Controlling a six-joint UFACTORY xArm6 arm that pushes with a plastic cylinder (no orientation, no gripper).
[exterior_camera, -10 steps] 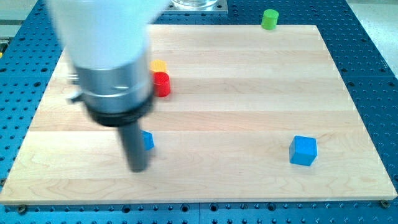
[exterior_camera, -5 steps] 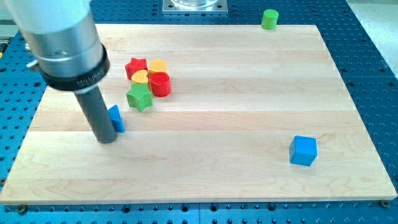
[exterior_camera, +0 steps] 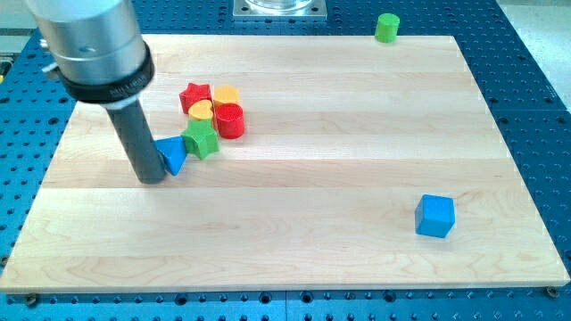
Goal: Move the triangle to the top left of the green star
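Note:
The blue triangle lies on the wooden board, just left of and slightly below the green star, close to or touching it. My tip rests on the board at the triangle's lower left, right against it. The rod rises to the view's upper left.
A red star, a yellow block, another yellow piece and a red cylinder cluster just above the green star. A blue cube sits at the lower right. A green cylinder stands on the board at its top edge.
The blue triangle has moved up and to the right, toward the green star. My tip followed it slightly upward.

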